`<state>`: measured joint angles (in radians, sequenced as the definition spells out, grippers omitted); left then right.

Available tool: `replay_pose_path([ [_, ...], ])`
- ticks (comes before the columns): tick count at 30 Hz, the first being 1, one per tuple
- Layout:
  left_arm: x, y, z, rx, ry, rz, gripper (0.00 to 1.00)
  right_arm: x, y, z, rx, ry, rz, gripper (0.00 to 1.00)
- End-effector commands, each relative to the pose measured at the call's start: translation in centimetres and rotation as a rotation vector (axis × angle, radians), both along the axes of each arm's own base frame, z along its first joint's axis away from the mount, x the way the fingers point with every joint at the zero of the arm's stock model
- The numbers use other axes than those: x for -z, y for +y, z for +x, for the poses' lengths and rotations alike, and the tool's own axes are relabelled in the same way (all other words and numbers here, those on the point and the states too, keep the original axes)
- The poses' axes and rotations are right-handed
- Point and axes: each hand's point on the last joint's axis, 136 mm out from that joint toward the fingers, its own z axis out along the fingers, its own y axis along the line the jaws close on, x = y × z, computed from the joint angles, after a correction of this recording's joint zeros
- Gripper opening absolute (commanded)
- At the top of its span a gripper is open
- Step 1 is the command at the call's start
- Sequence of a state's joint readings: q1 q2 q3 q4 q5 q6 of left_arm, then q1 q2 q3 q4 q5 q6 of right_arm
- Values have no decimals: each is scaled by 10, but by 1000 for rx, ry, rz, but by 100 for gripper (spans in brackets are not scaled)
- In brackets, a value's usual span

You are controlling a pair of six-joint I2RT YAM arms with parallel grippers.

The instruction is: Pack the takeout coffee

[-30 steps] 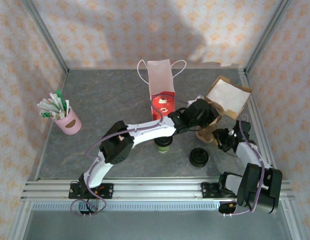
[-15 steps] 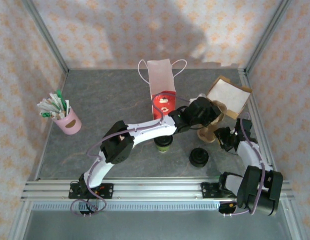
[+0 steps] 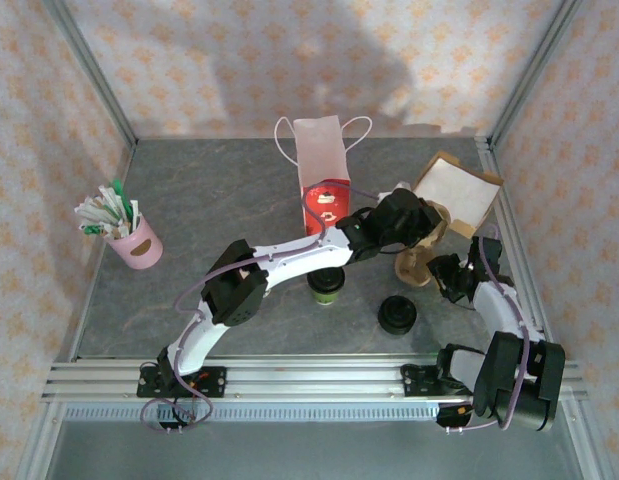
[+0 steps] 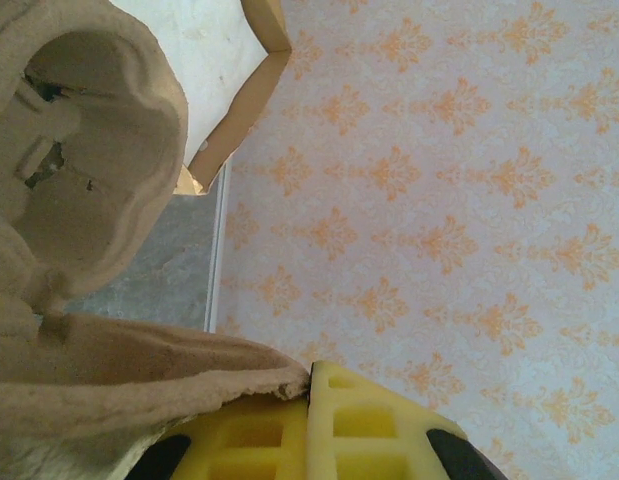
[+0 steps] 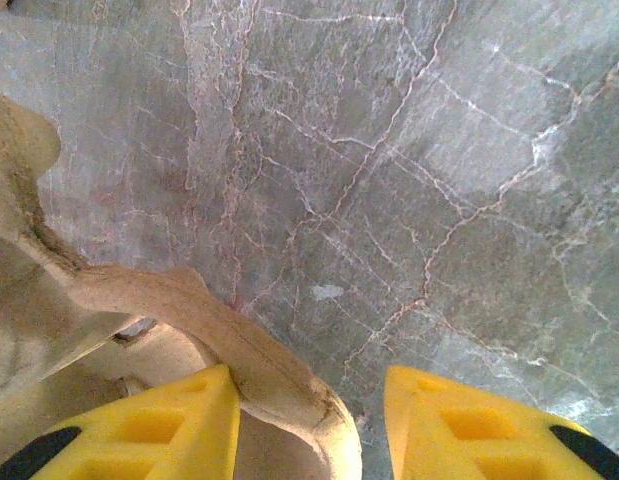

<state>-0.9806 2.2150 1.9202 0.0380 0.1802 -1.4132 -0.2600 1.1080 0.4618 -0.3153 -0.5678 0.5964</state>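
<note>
The takeout coffee [image 3: 327,289], a green cup with a dark top, stands at mid-table, partly under my left arm. My left gripper [image 3: 425,232] reaches across to the right and is shut on the edge of a tan pulp cup carrier [image 3: 413,268]. In the left wrist view the carrier [image 4: 89,150] has its rim pinched between the yellow fingers of the left gripper [image 4: 311,378]. My right gripper [image 3: 442,273] is at the carrier's right side. In the right wrist view the right gripper [image 5: 309,385] stands open astride the carrier's rim [image 5: 189,310], which touches only the left finger.
A red-and-pink paper bag [image 3: 323,178] stands open behind the cup. An open brown box [image 3: 455,189] sits at the back right. A stack of black lids [image 3: 397,315] lies in front of the carrier. A pink cup of packets [image 3: 135,243] stands at the far left.
My left gripper and the carrier have shifted slightly toward the back. The right gripper has followed it and its fingers have spread a little wider.
</note>
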Motion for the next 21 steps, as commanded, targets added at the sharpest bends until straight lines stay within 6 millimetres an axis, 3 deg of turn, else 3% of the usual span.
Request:
replay_pose_path([
  [1, -45, 0, 15, -15, -76, -90, 0, 15, -6, -17, 11, 102, -48, 41],
  [13, -49, 2, 20, -15, -78, -100, 0, 5, -2, -12, -5, 92, -50, 43],
  [21, -32, -2, 22, 6, -61, -73, 0, -49, -5, 2, -16, -41, -82, 51],
])
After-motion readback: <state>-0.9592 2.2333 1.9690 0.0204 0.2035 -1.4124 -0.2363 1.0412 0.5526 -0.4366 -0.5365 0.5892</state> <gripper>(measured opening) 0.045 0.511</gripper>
